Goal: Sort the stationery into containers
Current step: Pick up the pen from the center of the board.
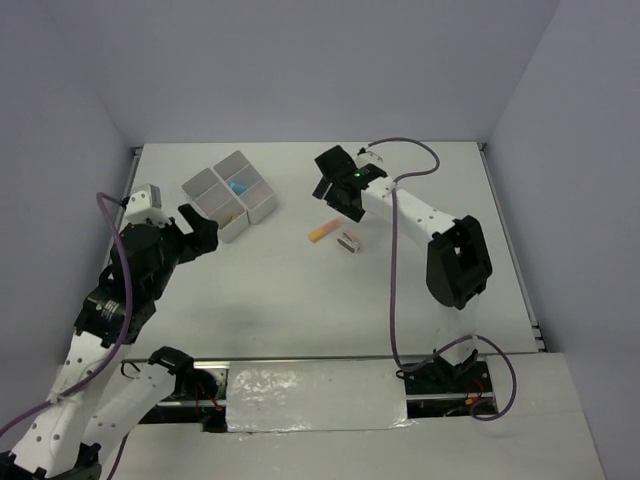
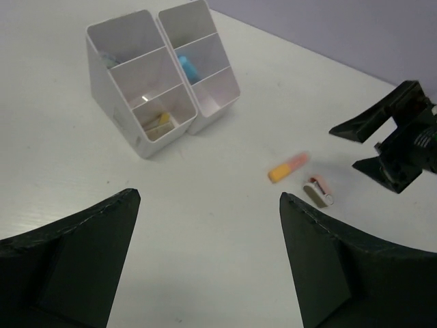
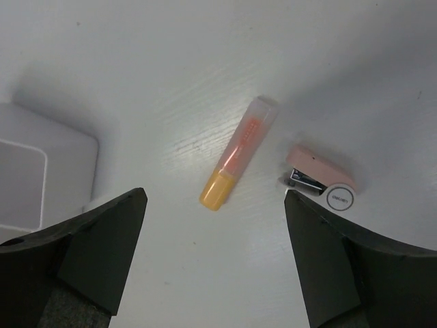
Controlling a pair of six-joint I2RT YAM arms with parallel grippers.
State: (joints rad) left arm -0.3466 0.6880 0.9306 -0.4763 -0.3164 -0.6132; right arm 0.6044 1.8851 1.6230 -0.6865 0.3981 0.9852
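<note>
The white containers (image 1: 258, 208) stand at the back left. A light blue marker (image 1: 238, 186) lies in one compartment and a yellowish item (image 2: 157, 121) in another. On the table to their right lie an orange marker with a clear cap (image 1: 323, 233) and a small pink stapler (image 1: 349, 241). My right gripper (image 1: 337, 188) hovers open above them. In the right wrist view the orange marker (image 3: 235, 162) sits just beyond the gap of that gripper (image 3: 215, 195), with the stapler (image 3: 321, 178) by the right finger. My left gripper (image 1: 200, 230) is open and holds nothing, just near of the containers (image 2: 113, 102).
The table's back edge meets the walls behind the containers. In the left wrist view the right gripper's black fingers (image 2: 389, 147) hang just right of the orange marker (image 2: 288, 167) and stapler (image 2: 318, 189). A corner of the containers (image 3: 41, 171) shows at the left of the right wrist view.
</note>
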